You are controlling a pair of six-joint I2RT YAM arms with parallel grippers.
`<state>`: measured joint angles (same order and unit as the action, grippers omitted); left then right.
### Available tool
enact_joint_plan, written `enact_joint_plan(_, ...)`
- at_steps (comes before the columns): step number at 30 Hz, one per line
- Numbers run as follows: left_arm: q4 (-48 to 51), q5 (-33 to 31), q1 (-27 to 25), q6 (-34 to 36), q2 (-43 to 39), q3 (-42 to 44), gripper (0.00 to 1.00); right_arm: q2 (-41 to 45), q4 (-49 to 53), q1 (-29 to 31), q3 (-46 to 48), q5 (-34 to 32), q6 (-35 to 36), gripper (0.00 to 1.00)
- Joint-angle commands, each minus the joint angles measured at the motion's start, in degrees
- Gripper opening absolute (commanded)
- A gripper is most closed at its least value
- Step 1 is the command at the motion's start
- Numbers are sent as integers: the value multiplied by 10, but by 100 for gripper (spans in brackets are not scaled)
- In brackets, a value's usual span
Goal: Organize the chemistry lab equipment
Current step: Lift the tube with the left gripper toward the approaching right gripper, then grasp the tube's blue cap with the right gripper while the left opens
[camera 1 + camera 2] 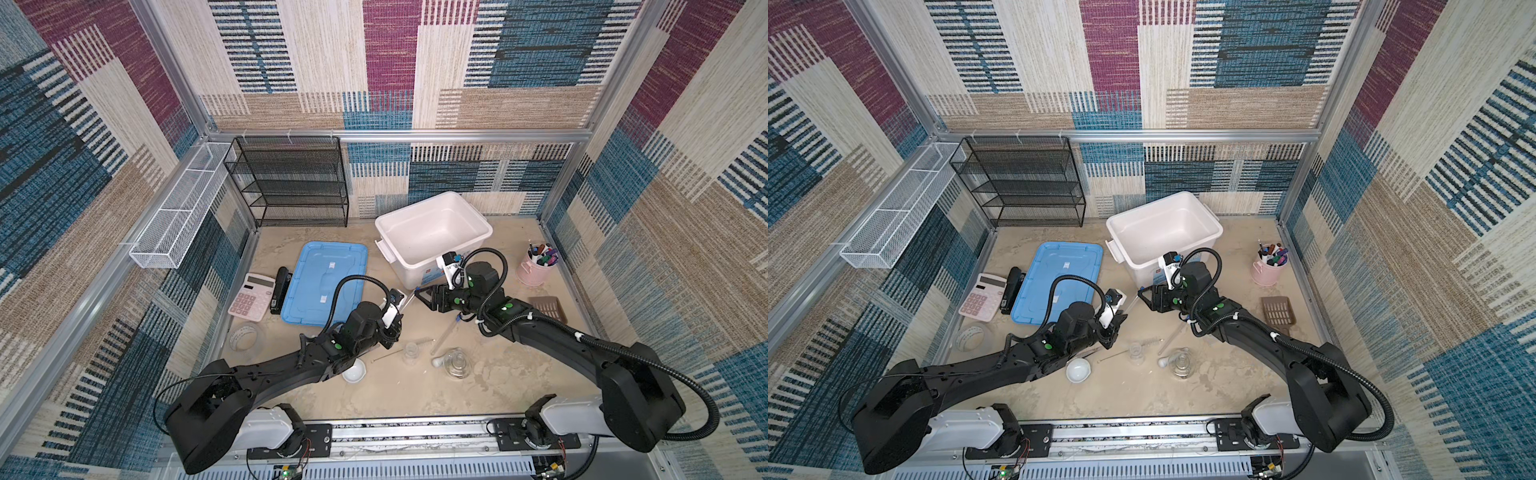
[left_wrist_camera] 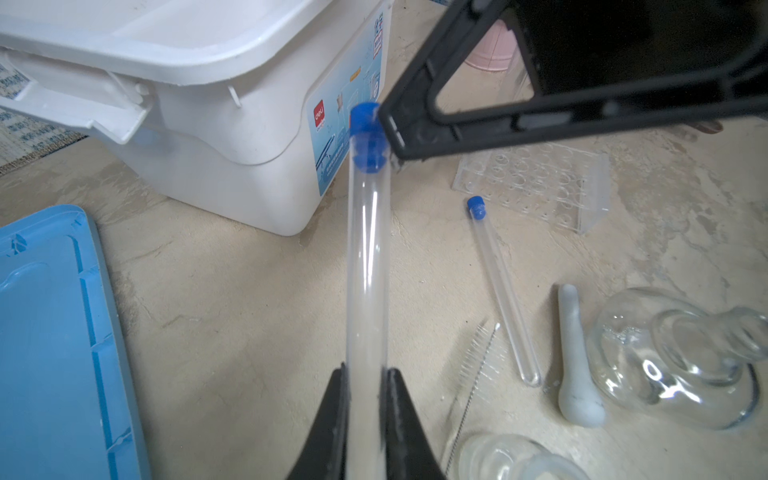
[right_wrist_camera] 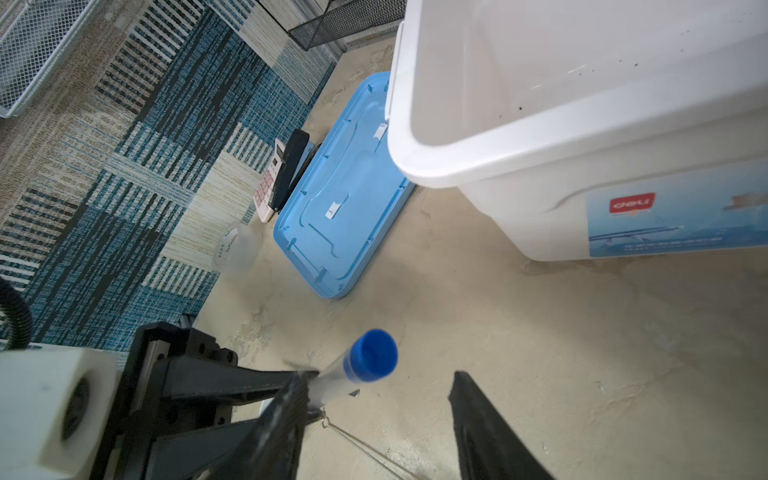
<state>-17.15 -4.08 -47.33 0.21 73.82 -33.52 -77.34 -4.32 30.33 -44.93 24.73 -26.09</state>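
Gripping the tube [image 2: 368,266], your left gripper [image 2: 365,374] may lose it if the open right gripper [image 3: 382,376], straddling the cap [image 3: 374,353], bumps it.

left arm [image 1: 270,374]: black, reaches from the front-left base toward the middle, forearm angled up and to the right in both top views.
left gripper [image 2: 365,376]: black fingers [image 2: 332,415] clamped on the bottom end of a clear plastic test tube with a blue cap [image 2: 368,270], which points toward the opposite gripper.
right arm [image 1: 552,332]: black, elbow raised, forearm running leftward toward the middle.
right gripper [image 3: 374,386]: jaws apart, facing the left gripper. The tube's cap sits between them, with one finger against the tube and the other clear.
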Motion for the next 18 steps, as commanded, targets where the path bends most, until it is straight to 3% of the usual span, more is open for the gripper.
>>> enact_joint_plan(1, -32, 9, -1, 10, -2, 5, 9, -6, -42, -2, 1, 33, -25, 57)
enact_joint_plan(18, -51, 20, -4, 11, -11, 17, 9, -23, -76, -3, 3, 56, -49, 44)
